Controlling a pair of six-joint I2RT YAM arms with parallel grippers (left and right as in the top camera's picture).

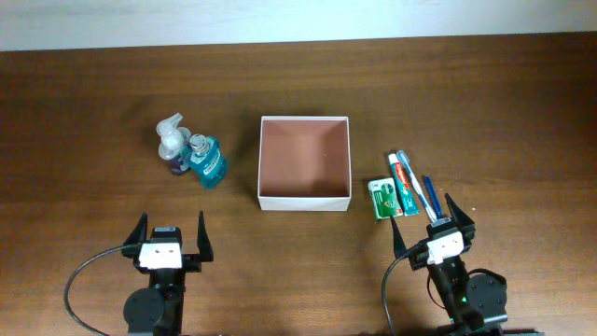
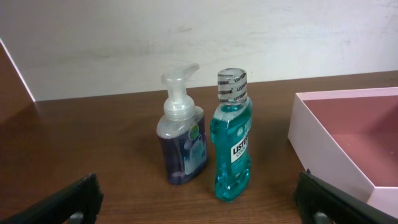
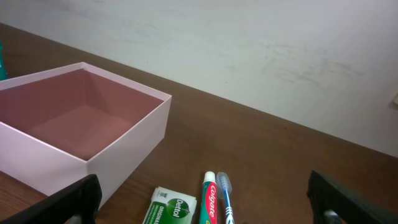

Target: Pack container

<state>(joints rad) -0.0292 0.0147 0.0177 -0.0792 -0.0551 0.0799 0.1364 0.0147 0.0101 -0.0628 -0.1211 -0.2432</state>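
A dark wooden table (image 1: 84, 103) (visible grain) meets a white wall (image 2: 124, 37).

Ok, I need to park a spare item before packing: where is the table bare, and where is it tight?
Bare table left of the pump bottle, between the mouthwash bottle and the container, and right of the toothbrush; the container is empty. Crowded: soap box, toothpaste and toothbrush lie side by side ahead of the right hand.

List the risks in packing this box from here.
The mouthwash and soap pump stand upright, very close together; closing on one may topple the other. The toothpaste, toothbrush and Dettol box lie flat side by side, so a grasp may catch two at once or shove them away.
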